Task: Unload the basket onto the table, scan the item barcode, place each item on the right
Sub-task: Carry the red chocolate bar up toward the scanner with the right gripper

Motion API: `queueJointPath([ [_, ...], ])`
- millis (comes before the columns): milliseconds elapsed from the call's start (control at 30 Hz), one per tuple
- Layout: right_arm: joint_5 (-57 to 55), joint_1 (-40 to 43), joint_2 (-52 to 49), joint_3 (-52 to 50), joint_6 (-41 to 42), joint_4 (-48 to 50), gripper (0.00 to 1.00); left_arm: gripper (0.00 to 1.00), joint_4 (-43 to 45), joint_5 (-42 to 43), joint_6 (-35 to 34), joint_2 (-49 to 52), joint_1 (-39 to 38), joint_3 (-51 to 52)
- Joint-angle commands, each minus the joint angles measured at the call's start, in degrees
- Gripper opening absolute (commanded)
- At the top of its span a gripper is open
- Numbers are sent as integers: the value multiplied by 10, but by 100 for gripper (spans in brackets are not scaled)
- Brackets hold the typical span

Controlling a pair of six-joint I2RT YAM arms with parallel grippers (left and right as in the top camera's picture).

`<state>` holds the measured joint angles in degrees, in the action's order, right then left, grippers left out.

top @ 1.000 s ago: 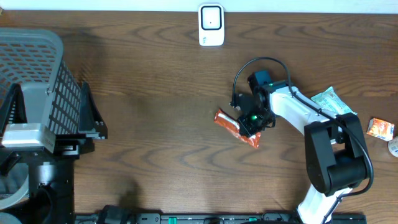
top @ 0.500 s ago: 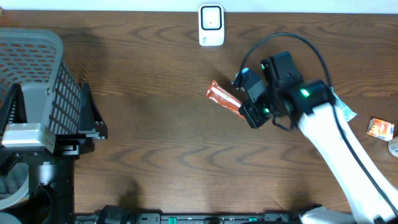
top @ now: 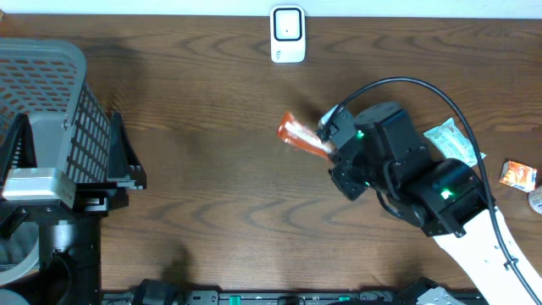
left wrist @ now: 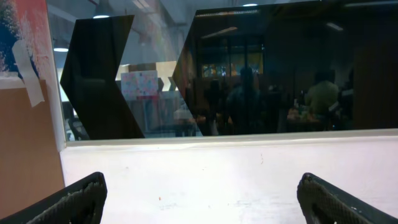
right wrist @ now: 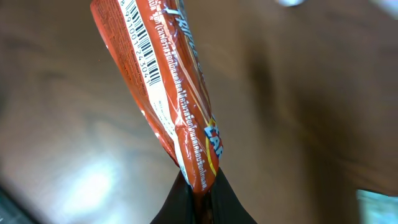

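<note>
The item is a long orange snack packet (top: 298, 135), held off the wooden table (top: 195, 178) by one end in my shut right gripper (top: 329, 147). In the right wrist view the packet (right wrist: 174, 93) stands up out of the gripper (right wrist: 200, 186), its barcode (right wrist: 143, 43) showing near the far end. The white scanner (top: 288, 35) sits at the table's back edge, up and left of the packet and apart from it. My left gripper (left wrist: 202, 182) is open and empty, facing a white ledge and a dark window; the overhead view shows it at the far left, by the basket.
A grey mesh basket (top: 42, 102) stands at the far left by my black left arm. A green-and-white packet (top: 454, 141) lies to the right of my right arm, and a small orange packet (top: 517, 174) lies near the right edge.
My right arm has lifted the orange packet off the table and carried it a little up and left toward the scanner. The left gripper's view is unchanged.
</note>
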<state>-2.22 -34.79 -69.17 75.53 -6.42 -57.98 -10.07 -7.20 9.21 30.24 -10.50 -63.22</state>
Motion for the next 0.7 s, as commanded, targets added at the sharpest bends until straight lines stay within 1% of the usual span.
queueJointPath([
  [0, -165, -13, -19, -1, 30, 37, 2, 98, 3, 2, 1, -4, 3, 2],
  [33, -186, -13, -26, -2, 30, 53, 1, 98, 3, 2, 1, -4, 3, 2],
  [100, -264, -11, -54, -2, 29, 110, 2, 98, 3, 2, 1, -4, 3, 2],
  [167, -329, -7, -85, -2, 11, 170, 2, 98, 3, 2, 1, -4, 3, 2],
  [233, -395, -3, -129, -2, -42, 250, 2, 98, 3, 2, 1, -4, 3, 2],
  [300, -438, -1, -167, -2, -95, 315, 1, 98, 3, 2, 1, -4, 3, 2],
  [367, -482, 4, -214, -2, -159, 401, 2, 98, 3, 2, 1, -4, 3, 2],
  [533, -495, 18, -304, -2, -303, 587, 2, 98, 3, 2, 1, -4, 3, 2],
  [667, -498, 34, -372, -2, -451, 788, 2, 98, 3, 2, 1, -4, 3, 2],
])
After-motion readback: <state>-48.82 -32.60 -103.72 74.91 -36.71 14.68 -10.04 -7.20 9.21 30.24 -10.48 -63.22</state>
